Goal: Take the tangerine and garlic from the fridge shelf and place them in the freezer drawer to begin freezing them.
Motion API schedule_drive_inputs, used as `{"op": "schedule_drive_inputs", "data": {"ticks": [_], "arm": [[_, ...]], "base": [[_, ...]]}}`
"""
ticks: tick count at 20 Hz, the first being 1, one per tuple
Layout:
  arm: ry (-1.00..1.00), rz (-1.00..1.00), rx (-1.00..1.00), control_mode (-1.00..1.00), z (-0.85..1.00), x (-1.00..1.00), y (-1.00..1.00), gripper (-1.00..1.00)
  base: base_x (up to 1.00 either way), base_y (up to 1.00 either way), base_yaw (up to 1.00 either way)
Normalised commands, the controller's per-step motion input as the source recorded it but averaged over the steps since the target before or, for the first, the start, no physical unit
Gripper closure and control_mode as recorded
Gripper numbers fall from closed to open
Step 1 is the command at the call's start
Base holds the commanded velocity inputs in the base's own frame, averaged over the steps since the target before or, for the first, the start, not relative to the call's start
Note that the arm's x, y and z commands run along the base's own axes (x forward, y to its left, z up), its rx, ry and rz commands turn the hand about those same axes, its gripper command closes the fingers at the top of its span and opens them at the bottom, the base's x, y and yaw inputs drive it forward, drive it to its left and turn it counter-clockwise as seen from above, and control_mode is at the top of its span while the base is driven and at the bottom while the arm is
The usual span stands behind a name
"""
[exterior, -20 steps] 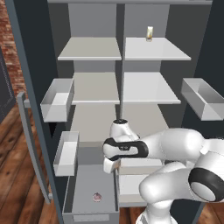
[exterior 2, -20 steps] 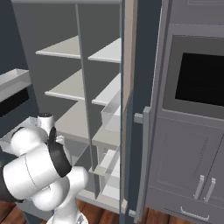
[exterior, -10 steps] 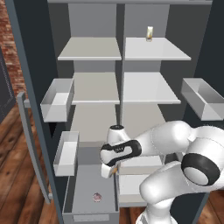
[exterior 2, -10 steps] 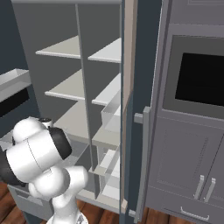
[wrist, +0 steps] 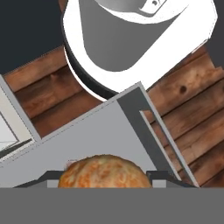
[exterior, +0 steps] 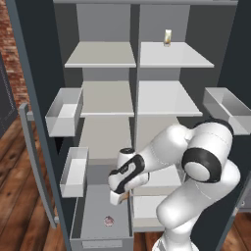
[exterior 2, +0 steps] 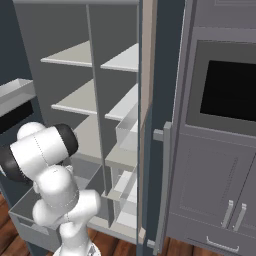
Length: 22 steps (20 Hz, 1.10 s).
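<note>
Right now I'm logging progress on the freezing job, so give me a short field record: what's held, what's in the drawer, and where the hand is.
held item: tangerine, clamped between the shut jaws
gripper: low, over the open freezer drawer
drawer contents: garlic lying on the drawer floor near the front panel
tangerine status: not yet released
fridge shelf: upper left board bare
other item: pale carton upright on the upper right shelf
</note>
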Motion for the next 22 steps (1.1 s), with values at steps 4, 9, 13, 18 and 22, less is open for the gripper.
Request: {"op": "schedule_drive_inputs", "data": {"ticks": [4, 9, 13, 18, 22], "arm": [[0.00, 0.05, 0.00, -1.00, -0.37, 0.07, 0.06, 1.00], [0.00, 0.04, 0.00, -1.00, -0.51, 0.03, 0.00, 1.00], [0.00, 0.02, 0.01, -1.00, -0.21, 0.08, 0.02, 1.00], [-0.03, 0.01, 0.00, -1.00, -0.47, 0.10, 0.05, 1.00], [-0.06, 0.01, 0.02, -1.00, -0.36, 0.14, 0.08, 1.00]], "base": [[0.00, 0.00, 0.00], [0.00, 0.00, 0.00], [0.00, 0.00, 0.00], [0.00, 0.00, 0.00], [0.00, 0.00, 0.00]]}}
